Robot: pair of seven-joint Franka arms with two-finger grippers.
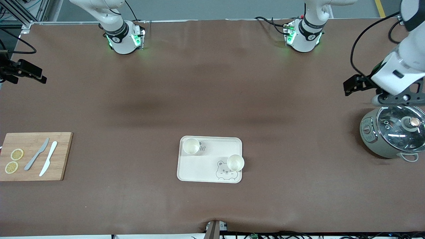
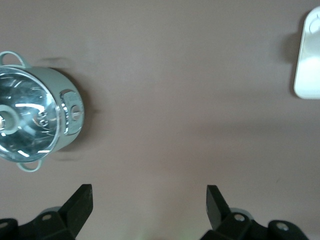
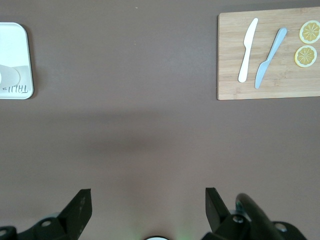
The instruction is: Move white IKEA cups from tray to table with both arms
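Front view: a brown worktop [image 1: 212, 99] carries, about midway between its two ends and toward the camera's edge, a cream rectangular tray with rounded corners and a bear print [image 1: 206, 166]. Two small cream-white handleless cups stand upright on this tray: the first cup [image 1: 191, 146] occupies the corner farther from the camera at the right arm's end, and the second cup [image 1: 235, 162] stands nearer to the camera against the rim at the left arm's end, just beside the printed bear. The two cups are apart from each other and touched by neither gripper. At the right arm's end of the worktop lies a rectangular bamboo cutting board [image 1: 35, 156] bearing two yellow lemon slices [image 1: 14, 161], a grey knife [image 1: 37, 154] and a white knife [image 1: 48, 163], the knives side by side. At the left arm's end stands a grey-green cooking pot with a glass lid [image 1: 393, 134]. The black left gripper [image 2: 149, 200] hangs in the air over the worktop beside this pot, its jaws wide apart and holding nothing, as the left wrist view shows. The black right gripper [image 3: 148, 200] is held high, over bare surface between the board and the tray; the right wrist view shows its jaws likewise spread apart and empty. Both arms are well apart from the tray.
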